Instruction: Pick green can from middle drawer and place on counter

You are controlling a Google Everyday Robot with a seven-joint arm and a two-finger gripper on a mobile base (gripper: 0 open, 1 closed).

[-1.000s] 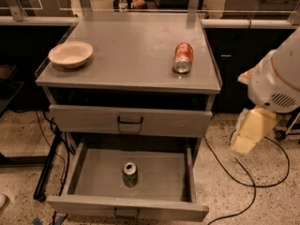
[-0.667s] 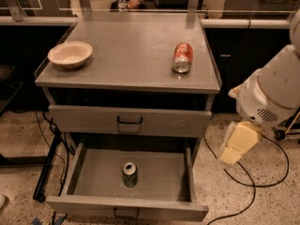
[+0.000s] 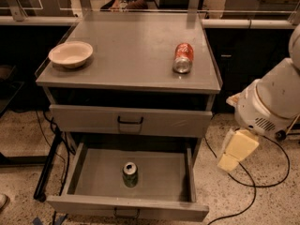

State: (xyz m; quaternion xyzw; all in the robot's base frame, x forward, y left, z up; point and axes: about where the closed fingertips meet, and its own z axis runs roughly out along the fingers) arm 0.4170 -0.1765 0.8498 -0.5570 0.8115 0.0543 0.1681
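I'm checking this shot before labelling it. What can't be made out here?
All in the camera view:
Green can: small, seen from above; label unreadable.
Middle drawer: rear hidden by the drawer front above.
Hand, right of the drawer above the floor: its arm is cut by the right edge.
Gap under the counter: too dark.

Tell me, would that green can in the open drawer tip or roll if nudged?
The green can stands upright on the flat floor of the middle drawer, so a sideways nudge would probably tip it; being round, it would likely roll. Its smooth metal wall may be slippery to pinch. The gripper hangs right of the cabinet, away from it.
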